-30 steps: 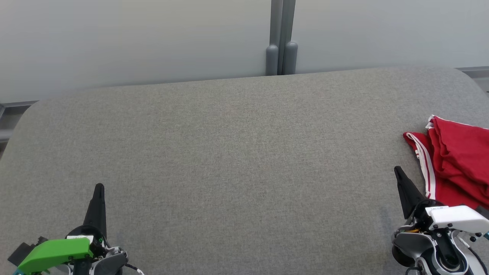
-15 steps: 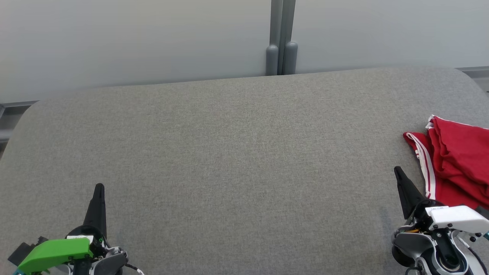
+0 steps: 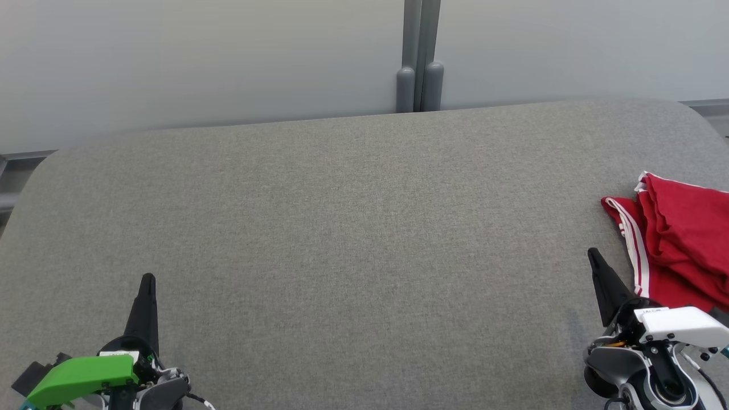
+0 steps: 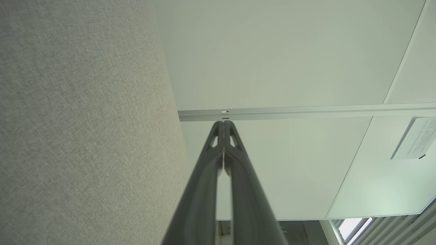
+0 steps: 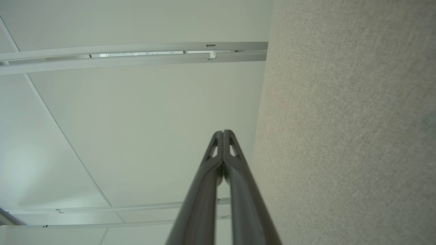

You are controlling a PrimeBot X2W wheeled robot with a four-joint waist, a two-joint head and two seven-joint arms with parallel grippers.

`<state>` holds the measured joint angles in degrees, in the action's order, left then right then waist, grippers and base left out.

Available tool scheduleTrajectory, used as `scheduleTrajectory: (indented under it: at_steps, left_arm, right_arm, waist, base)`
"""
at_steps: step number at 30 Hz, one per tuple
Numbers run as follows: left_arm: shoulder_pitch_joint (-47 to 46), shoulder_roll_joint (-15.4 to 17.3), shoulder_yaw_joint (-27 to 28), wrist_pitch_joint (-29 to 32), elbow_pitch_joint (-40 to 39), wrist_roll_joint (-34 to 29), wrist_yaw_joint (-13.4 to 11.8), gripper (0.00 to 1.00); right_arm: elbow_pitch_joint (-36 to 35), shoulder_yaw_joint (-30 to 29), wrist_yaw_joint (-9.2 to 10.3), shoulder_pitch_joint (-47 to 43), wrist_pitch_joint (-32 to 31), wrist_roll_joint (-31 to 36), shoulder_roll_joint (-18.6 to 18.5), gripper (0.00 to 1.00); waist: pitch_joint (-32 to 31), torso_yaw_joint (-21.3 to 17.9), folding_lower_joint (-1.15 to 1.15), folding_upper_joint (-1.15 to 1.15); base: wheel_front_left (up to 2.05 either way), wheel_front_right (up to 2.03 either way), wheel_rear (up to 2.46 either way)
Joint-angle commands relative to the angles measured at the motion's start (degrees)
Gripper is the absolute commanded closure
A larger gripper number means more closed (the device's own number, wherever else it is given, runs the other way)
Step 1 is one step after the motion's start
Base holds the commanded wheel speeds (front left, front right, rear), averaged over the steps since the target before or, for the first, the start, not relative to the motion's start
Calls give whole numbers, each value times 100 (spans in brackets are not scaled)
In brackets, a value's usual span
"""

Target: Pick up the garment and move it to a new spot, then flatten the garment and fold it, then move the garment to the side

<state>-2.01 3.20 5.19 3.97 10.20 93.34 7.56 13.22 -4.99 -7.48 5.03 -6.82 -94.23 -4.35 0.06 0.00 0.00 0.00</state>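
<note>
Head: grey table (image 3: 342, 228); red garment (image 3: 680, 228) bunched at 3 o'clock edge, partly out of frame. Left fingers (image 3: 147, 282) at 7 o'clock, right fingers (image 3: 593, 257) at 4 o'clock near garment, not touching. Both pairs pressed together, empty.
Left wrist: fingers tip to tip; table at 9 o'clock.
Right wrist: fingers closed; table at 3 o'clock.

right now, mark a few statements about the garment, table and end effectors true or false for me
1. The red garment with white stripes lies at the right side of the grey fabric-covered table. True.
2. The right end effector grips the garment. False: it is shut on nothing, beside the garment.
3. The left end effector is open. False: its fingers are pressed together.
4. Two grey posts stand behind the table's far edge. True.
</note>
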Motion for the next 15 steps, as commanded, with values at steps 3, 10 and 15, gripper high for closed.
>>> scheduleTrajectory:
  at_steps: [3, 10, 15]
  left_arm:
    - [-72, 3, 15, 13, -4, -7, 17, 100]
    - [-73, 0, 18, 17, -4, -11, 17, 100]
    - [-73, -1, 20, 20, -4, -13, 17, 100]
  right_arm:
    - [13, -20, -2, 59, -34, 30, 0, 100]
    - [14, -31, -2, 60, -36, 36, 10, 100]
    - [14, -40, -2, 61, -46, 44, 16, 100]
  waist:
    - [0, 0, 0, 0]
    - [0, 0, 0, 0]
    - [0, 0, 0, 0]
  base:
    - [0, 0, 0]
    - [0, 0, 0]
    - [0, 0, 0]
